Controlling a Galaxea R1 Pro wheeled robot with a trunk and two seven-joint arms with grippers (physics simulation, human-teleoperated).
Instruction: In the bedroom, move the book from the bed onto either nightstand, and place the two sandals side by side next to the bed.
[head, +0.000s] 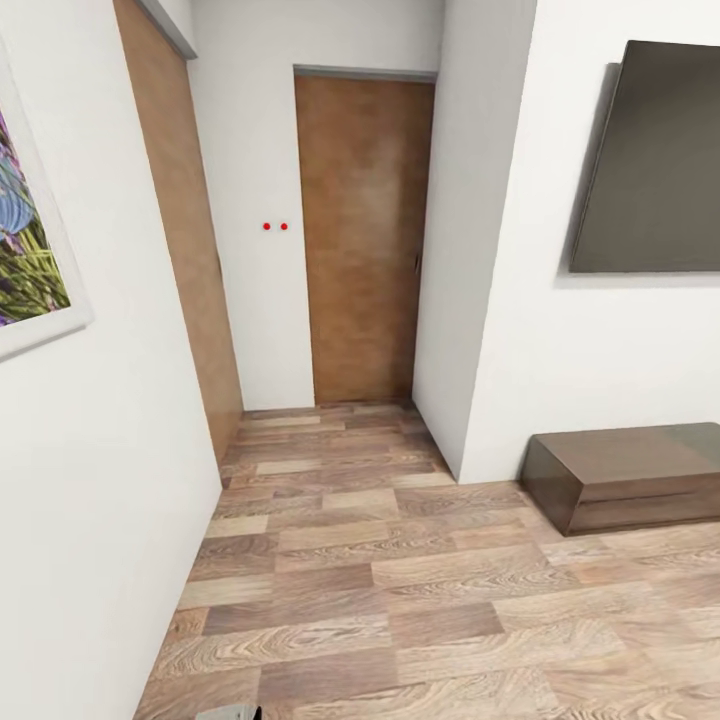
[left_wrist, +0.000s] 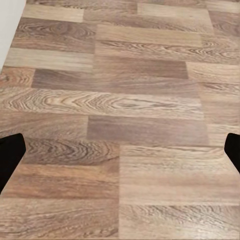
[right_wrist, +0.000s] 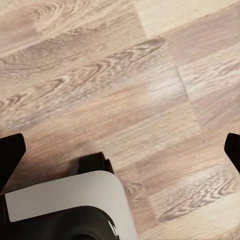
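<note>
Ahead of you runs a short hallway with a wood-plank floor (head: 400, 590), ending at a closed brown door (head: 365, 240). A second brown door (head: 185, 230) stands on the left wall, and two small red dots (head: 275, 227) mark the white wall between them. At the left edge hangs a framed picture (head: 30, 230) with blue and green colours. On the right wall you have a dark flat screen (head: 650, 160), and below it a low glossy brown cabinet (head: 630, 475) sits on the floor against the wall.

Your left pincer (left_wrist: 120, 155) points down at bare planks, its two dark fingertips (left_wrist: 10, 157) at opposite edges of the wrist view, so it stands wide with nothing between them. Your right pincer (right_wrist: 120, 152) is likewise spread wide over the floor, holding nothing, with a white and black part of the robot's base (right_wrist: 70, 205) just beneath it.
</note>
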